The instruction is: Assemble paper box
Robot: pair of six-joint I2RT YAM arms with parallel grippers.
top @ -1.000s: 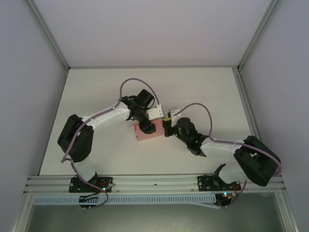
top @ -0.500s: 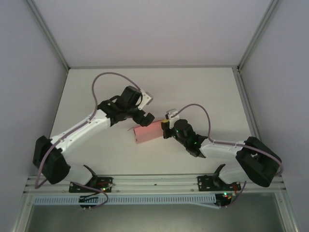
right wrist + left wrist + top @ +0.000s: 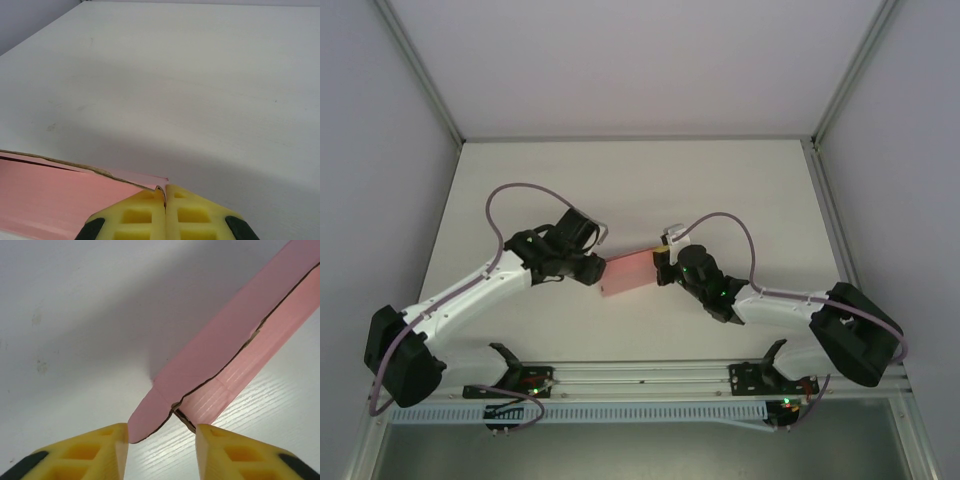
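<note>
Paper box sits mid-tabletop, btwn the two arms: pink card w/ a ragged seam running along it. Right gripper is at the box's right edge. Its jaws are clenched, yellow pads pressed flat together w/ the thin card corner pinched btwn them. Left gripper is at the box's left end, jaws closing, yellow fingers only partly open. The box's near tip lies just beyond that gap, right by one finger. Contact there? Can't tell.
</note>
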